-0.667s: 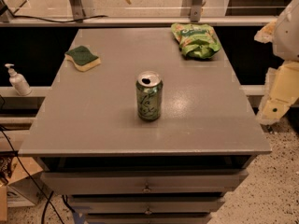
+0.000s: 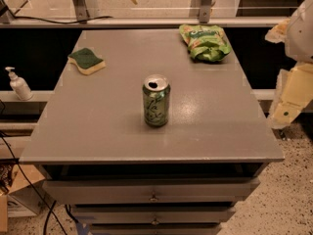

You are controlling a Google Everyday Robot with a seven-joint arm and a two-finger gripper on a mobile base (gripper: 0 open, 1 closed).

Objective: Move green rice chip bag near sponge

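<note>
The green rice chip bag (image 2: 205, 42) lies at the far right of the grey table top (image 2: 98, 126), wrinkled, with orange and white print. The sponge (image 2: 86, 60), dark green on top with a pale yellow base, lies at the far left. The two are well apart, with the width of the table between them. My gripper (image 2: 287, 106) hangs off the table's right edge, beside the bag's side, well above table height. It touches nothing.
A green drink can (image 2: 156, 101), opened, stands upright in the middle of the table. A white pump bottle (image 2: 18, 83) stands on a ledge to the left. Drawers (image 2: 154, 195) sit under the top. A metal rail and posts run along the back.
</note>
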